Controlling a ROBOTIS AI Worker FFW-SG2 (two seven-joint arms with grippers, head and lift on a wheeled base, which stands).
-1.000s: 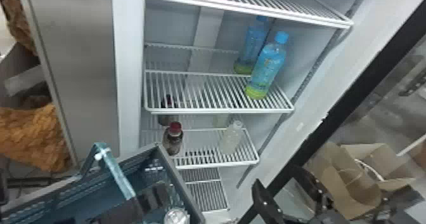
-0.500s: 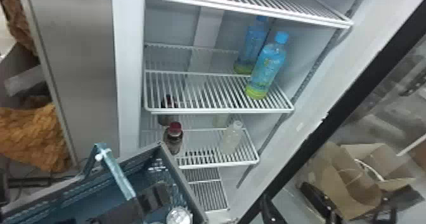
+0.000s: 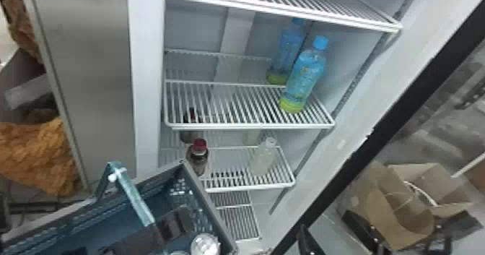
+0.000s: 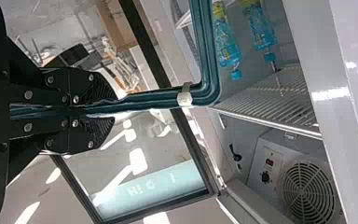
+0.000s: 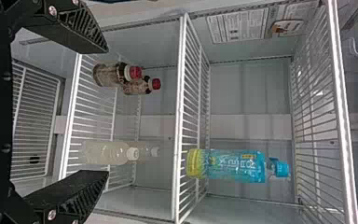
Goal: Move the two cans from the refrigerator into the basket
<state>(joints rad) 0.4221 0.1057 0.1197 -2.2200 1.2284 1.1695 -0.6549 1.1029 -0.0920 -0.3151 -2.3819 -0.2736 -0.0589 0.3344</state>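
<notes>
The left gripper (image 3: pixel 169 229) is closed on the teal plastic handle (image 3: pixel 131 196) of the dark blue-grey plastic basket (image 3: pixel 214 214); a small white clip (image 4: pixel 184 95) sits on the handle near its bend; a can with a round silver top (image 3: pixel 205 244) is in the basket, by the side nearest the fridge; another round, pale top (image 3: pixel 178 252) peeks up just beside it, and I cannot tell if that is the second can. The right gripper (image 3: pixel 324 221) is wide open with nothing between its fingers; it is in front of the fridge shelves. Two blue plastic bottles with yellow-green bottoms (image 3: pixel 303 77) stand on the middle shelf; on the shelf below are two dark bottles with red caps (image 3: pixel 198 160) and two cloudy white bottles (image 3: pixel 262 158), with a space between the two pairs.
</notes>
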